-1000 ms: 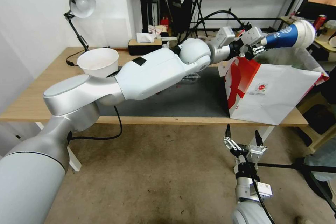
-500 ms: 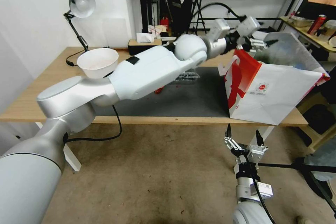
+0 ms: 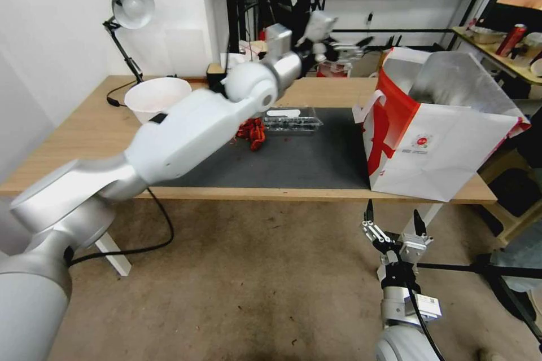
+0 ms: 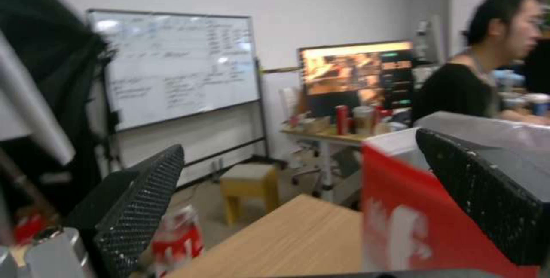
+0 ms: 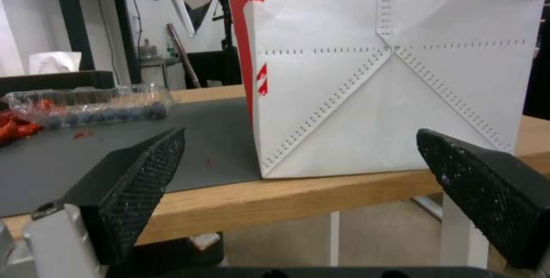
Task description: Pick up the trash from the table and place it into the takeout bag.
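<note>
Head view: left claw (image 3: 344, 45) spread empty beside creased, foil-lined takeout bag (image 3: 446, 146); right claw (image 3: 393, 224) wide.

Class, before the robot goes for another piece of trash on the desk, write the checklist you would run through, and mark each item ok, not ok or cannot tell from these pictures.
1. Left gripper empty and open: ok; its fingers stand wide apart with nothing between them, raised above the table's far edge.
2. Takeout bag upright with mouth open: ok; it stands on the table, foil lining showing.
3. Trash left to collect: ok; a clear tray, a red crumpled scrap and a white bowl remain.
4. Right gripper out of the way: ok; open, parked below the table's front edge.
5. Room left in the bag: cannot tell; its inside is hidden.
</note>
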